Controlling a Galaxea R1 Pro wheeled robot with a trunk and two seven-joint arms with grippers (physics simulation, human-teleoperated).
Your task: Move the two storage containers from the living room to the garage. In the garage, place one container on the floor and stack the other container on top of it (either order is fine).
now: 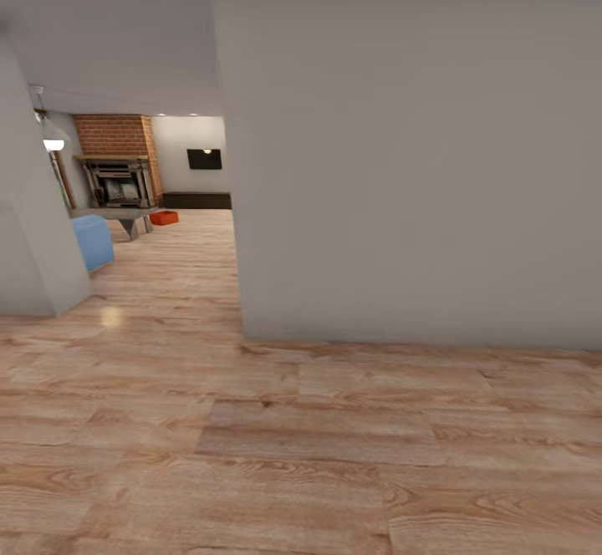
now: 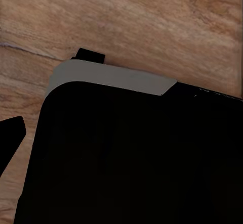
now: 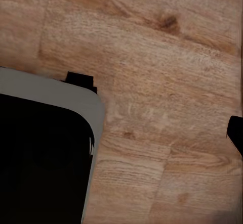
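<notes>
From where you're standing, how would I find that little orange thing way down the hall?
Look past the big grey wall to the far room with the brick fireplace. In front of it, on the light wood floor, sits a small red-orange storage container beside a grey table. It is the only bright orange thing there; the blue sofa is nearer and bigger.
</notes>
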